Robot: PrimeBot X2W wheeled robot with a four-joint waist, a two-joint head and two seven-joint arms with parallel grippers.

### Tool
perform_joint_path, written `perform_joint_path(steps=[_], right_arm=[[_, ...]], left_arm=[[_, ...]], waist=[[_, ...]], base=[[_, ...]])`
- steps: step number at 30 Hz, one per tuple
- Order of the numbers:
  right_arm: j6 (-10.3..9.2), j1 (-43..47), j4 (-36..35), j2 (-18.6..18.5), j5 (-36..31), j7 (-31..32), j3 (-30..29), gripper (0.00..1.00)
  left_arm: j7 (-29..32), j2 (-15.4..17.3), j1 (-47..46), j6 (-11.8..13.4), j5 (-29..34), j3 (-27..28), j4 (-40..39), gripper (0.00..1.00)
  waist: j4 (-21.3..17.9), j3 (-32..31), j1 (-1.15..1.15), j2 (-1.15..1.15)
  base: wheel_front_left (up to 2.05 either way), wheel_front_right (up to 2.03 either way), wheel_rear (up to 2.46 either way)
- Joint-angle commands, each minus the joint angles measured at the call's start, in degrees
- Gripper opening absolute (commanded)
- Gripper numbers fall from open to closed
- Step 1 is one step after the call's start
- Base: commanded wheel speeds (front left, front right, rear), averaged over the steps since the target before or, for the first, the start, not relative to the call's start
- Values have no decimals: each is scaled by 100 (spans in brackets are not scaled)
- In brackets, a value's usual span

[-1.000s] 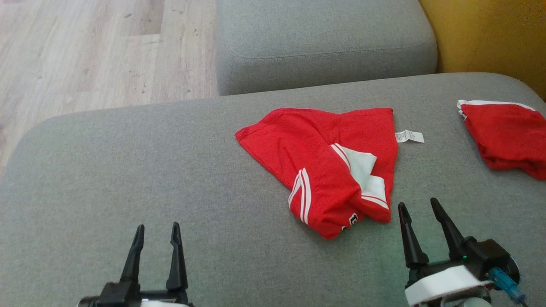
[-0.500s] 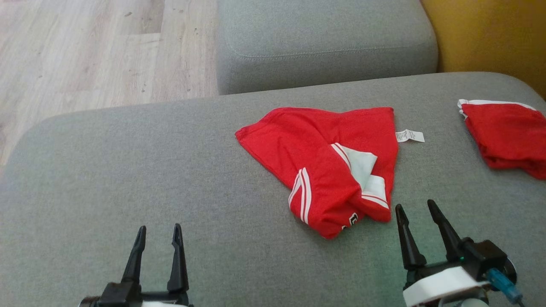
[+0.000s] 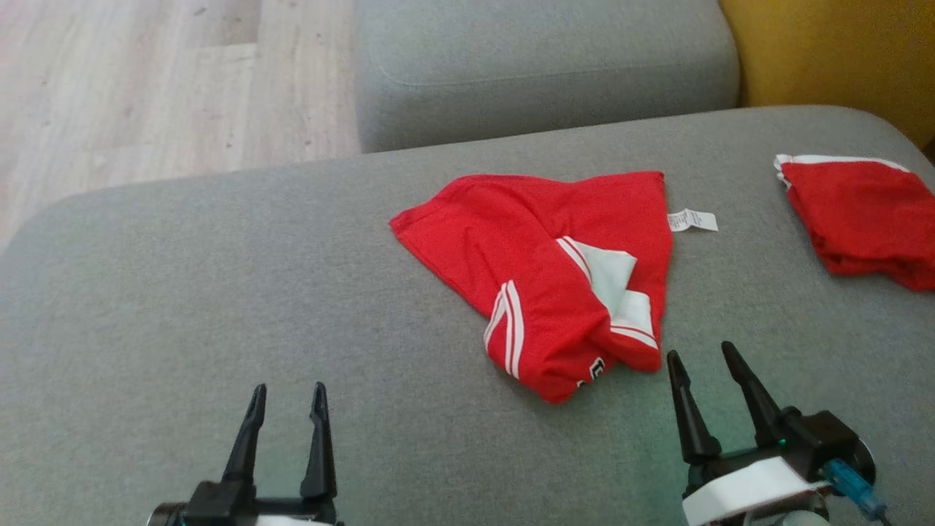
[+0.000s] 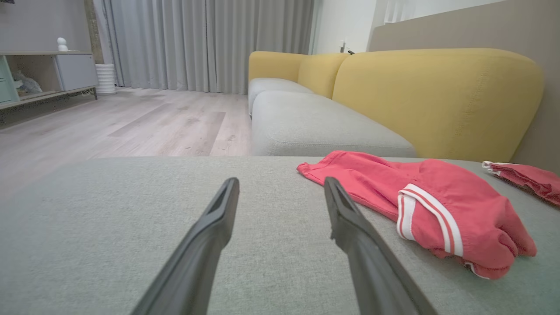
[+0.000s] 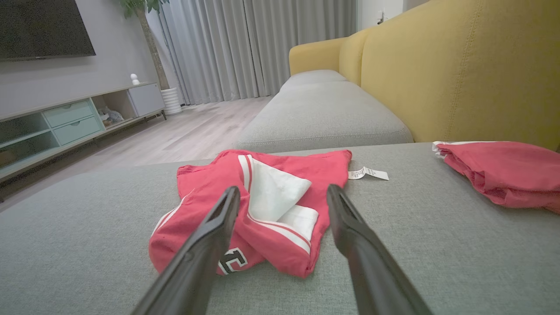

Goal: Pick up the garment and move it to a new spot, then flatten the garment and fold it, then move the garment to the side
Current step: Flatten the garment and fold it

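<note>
Two long dark fingers of the left claw [image 3: 288, 387] are seen spread apart with nothing between them over the grey fabric sofa cushion [image 3: 182, 292], and the right claw [image 3: 700, 349] is likewise held wide and empty. Just ahead of the right claw's tips, and ahead and to the right of the left claw, the crumpled red fabric garment with white stripes [image 3: 540, 256] is laid untouched on that cushion, with a small white care label [image 3: 692, 220] at its far right corner. Farther right of the right claw a folded red cloth with a white edge [image 3: 862, 219] is found, and beyond it a second grey seat cushion [image 3: 540, 66] and a yellow padded backrest [image 3: 825, 51] are seen.
</note>
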Motion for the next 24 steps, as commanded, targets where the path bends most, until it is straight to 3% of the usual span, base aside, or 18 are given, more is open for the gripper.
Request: perform_joint_path(steps=[1, 9, 18, 24], right_arm=[[39, -277, -201, -111, 53, -22, 167, 100], [39, -577, -304, -178, 51, -22, 402, 100], [39, -953, -324, -211, 61, -22, 623, 100], [39, -1055, -308, -180, 75, -22, 735, 100]], left_arm=[[-54, -30, -333, -8, -27, 103, -157, 100], [-54, -30, -1247, -301, -362, -491, 275, 100], [338, -30, -2788, -737, -1545, -1467, 1465, 100], [545, -30, -3354, -808, -1626, -1768, 2264, 100]], waist=[[-82, 74, 0, 0], [-574, 676, 0, 0], [-1168, 1240, 0, 0], [-1496, 1359, 0, 0]], base=[[0, 0, 0], [0, 0, 0], [0, 0, 0], [0, 0, 0]])
